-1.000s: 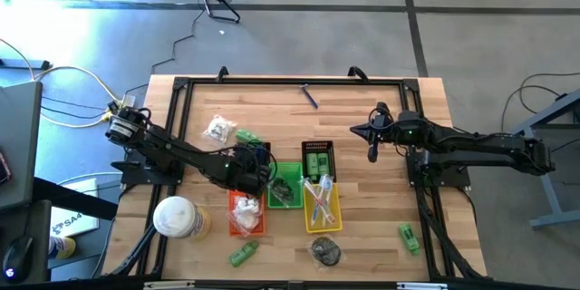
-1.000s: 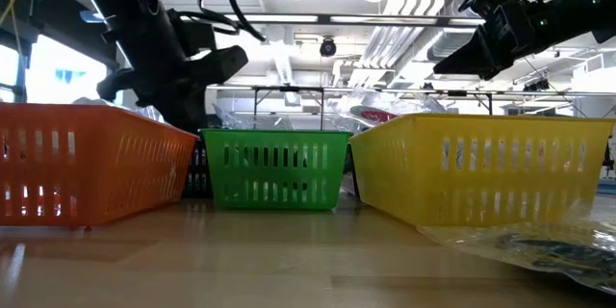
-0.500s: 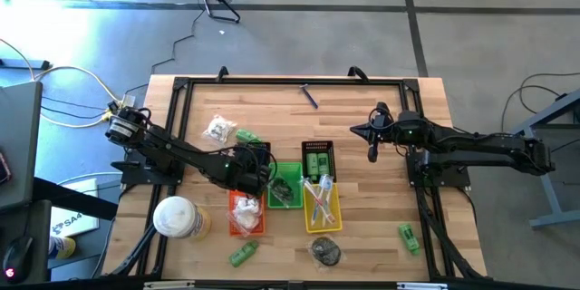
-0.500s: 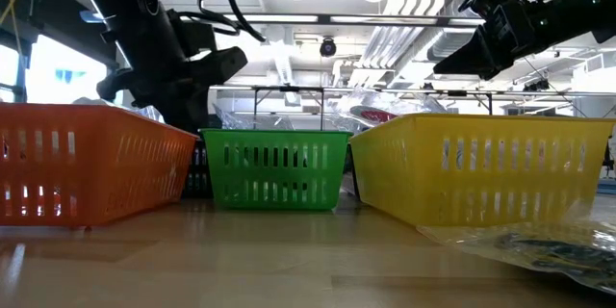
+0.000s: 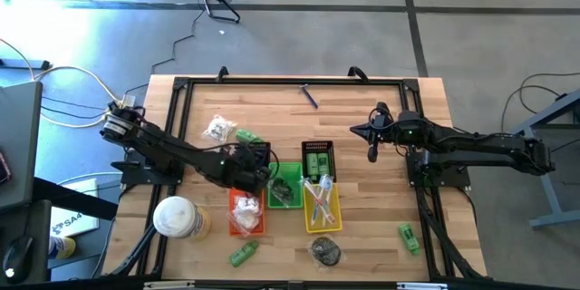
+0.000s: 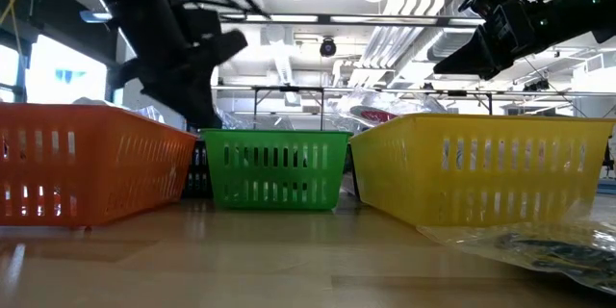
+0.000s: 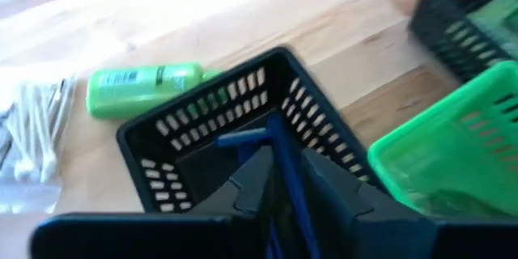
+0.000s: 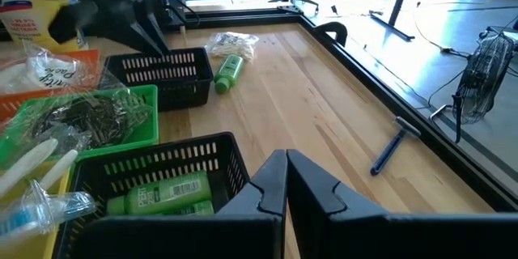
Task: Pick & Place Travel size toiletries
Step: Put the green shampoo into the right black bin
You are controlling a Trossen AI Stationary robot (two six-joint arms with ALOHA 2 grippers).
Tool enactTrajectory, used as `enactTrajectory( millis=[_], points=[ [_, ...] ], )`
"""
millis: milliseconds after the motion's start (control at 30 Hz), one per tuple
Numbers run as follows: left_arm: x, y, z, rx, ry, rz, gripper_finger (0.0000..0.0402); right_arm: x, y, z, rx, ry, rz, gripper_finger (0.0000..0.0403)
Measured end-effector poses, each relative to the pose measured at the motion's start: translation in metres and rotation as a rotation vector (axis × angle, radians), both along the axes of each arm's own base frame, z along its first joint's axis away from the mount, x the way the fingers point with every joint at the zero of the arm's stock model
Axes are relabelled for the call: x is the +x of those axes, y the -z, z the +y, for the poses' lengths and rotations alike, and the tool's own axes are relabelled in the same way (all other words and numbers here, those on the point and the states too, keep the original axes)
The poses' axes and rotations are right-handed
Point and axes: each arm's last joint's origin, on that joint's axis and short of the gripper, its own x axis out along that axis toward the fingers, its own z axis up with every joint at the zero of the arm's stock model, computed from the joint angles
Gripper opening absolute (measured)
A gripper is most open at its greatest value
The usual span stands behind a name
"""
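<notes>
Left gripper [image 7: 279, 180] has let go of a blue razor [image 7: 279, 162] in the black basket [image 7: 178, 129]. I'm rising away from it. Right gripper [image 8: 285, 180] sits pressed shut, waiting.

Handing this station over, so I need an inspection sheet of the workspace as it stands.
Surface: wooden table, black frame.
Job's things: blue razor in a black basket under the left gripper; green bottle beside it; another blue razor at the far edge; green items near the front.
Clutter: white-and-yellow container.
Grippers: left gripper slightly open, empty; right gripper shut, empty, raised.
Cables: yellow cable off the table's left.
Surroundings: grey floor; a fan and a desk nearby.
</notes>
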Motion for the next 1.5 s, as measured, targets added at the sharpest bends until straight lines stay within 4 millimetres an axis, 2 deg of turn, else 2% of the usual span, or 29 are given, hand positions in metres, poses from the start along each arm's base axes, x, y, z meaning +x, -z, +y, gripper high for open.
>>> enactTrajectory(
  millis=[267, 500, 700, 1033, 1333, 1500],
  points=[
    [-0.008, -0.026, 0.003, 0.055, 0.136, -0.009, 0.0003, 0.0, 0.0, 0.0, -0.002, 0.004, -0.003, 0.0002],
    [0.005, -0.036, 0.008, 0.118, 0.309, -0.029, 0.0007, 0.0, -0.001, 0.0, -0.004, 0.008, -0.007, 0.0002],
    [0.021, -0.042, 0.033, 0.181, 0.348, -0.055, 0.0007, 0.0, -0.001, 0.0, -0.002, 0.009, -0.016, 0.0002],
    [0.024, -0.041, 0.066, 0.176, 0.388, 0.014, 0.0007, -0.001, 0.002, 0.0, 0.03, 0.016, 0.014, 0.0002],
    [0.023, -0.04, 0.065, 0.146, 0.398, 0.005, 0.0007, 0.0, 0.005, 0.0, 0.076, 0.029, 0.031, 0.0002],
    [0.023, -0.04, 0.065, 0.233, 0.489, 0.086, 0.0007, 0.003, 0.01, -0.001, 0.147, 0.05, 0.044, 0.0002]
  ],
)
